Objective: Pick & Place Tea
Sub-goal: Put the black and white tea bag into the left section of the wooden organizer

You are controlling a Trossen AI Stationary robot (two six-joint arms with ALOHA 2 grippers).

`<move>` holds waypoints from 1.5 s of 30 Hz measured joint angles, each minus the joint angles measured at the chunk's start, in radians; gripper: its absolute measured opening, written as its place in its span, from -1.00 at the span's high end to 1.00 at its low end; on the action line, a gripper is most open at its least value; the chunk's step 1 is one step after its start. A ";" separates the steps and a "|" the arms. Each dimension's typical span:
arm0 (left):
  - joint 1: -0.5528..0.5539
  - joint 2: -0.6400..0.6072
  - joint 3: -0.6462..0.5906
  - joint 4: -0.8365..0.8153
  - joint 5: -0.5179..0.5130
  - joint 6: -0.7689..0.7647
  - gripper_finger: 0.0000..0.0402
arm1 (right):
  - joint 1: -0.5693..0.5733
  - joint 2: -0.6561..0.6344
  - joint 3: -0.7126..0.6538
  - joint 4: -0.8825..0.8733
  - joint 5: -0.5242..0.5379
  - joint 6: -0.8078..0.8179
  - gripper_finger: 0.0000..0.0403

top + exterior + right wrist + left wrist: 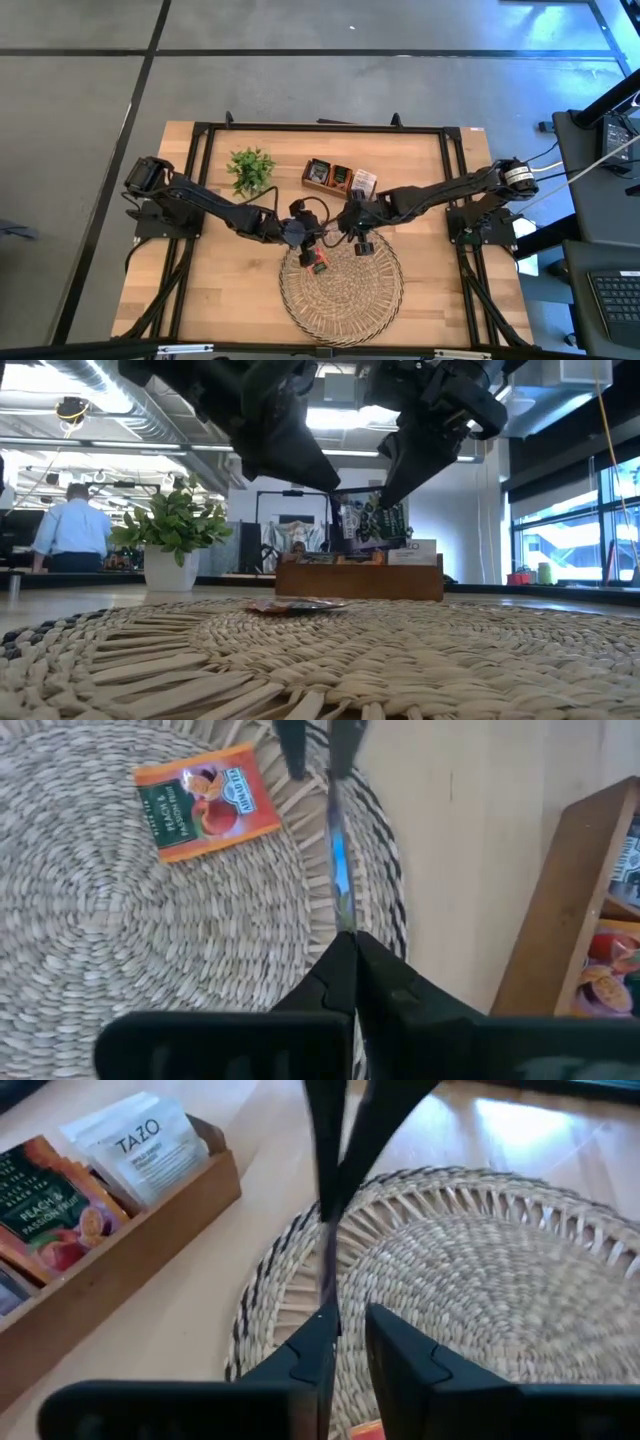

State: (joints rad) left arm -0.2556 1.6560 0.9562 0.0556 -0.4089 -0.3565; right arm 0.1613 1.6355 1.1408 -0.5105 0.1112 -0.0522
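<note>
Above the rim of a round woven tray (340, 290), the right gripper (345, 935) pinches a dark tea sachet (338, 870) edge-on. The left gripper (345, 1320), fingers slightly parted, touches the same sachet. An orange sachet (205, 800) lies on the tray.

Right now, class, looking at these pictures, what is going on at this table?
Both arms meet above the woven tray, at its rim nearest the wooden box. The right end effector is shut on a dark tea sachet. The left end effector has its fingers slightly apart around the same sachet's edge. One orange sachet already lies flat on the tray. More sachets stand in the box.
</note>
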 joint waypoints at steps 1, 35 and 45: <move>0.000 0.002 0.000 0.000 0.001 0.007 0.72 | 0.003 0.000 0.000 0.001 -0.003 0.000 0.98; 0.018 0.005 0.000 0.001 0.077 -0.022 0.68 | 0.025 0.001 0.000 0.087 0.002 -0.035 0.98; 0.018 0.005 0.000 0.000 0.075 -0.023 0.97 | 0.021 0.001 -0.001 0.087 0.002 -0.075 0.89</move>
State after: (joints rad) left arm -0.2375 1.6608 0.9562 0.0554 -0.3335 -0.3797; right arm 0.1827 1.6360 1.1400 -0.4233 0.1134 -0.1272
